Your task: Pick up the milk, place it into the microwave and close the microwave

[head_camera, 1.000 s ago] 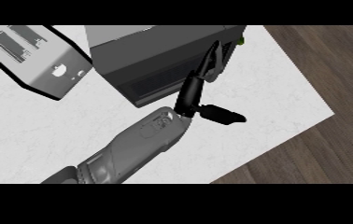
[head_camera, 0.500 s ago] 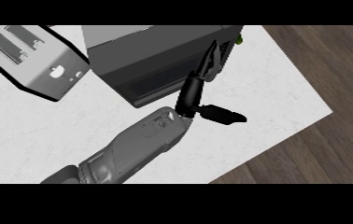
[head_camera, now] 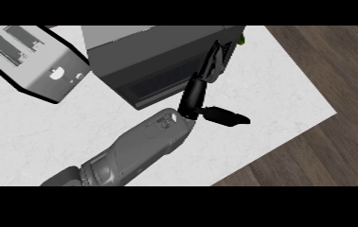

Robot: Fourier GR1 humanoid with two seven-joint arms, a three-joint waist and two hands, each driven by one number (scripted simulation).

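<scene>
The dark grey microwave (head_camera: 157, 48) stands at the back of the white counter (head_camera: 272, 91), and its dark door (head_camera: 164, 82) looks closed flat against the body. My left hand (head_camera: 194, 96) is open, with straight fingers (head_camera: 213, 63) lying against the right end of the door and the thumb (head_camera: 225, 116) sticking out to the right. Its grey forearm (head_camera: 136, 150) comes in from the lower left. No milk shows anywhere. My right hand does not show.
A silver toaster (head_camera: 38, 63) stands left of the microwave. A small green thing (head_camera: 243, 39) peeks out behind the microwave's right corner. The counter's edge runs diagonally at right, with wooden floor (head_camera: 315, 141) beyond it.
</scene>
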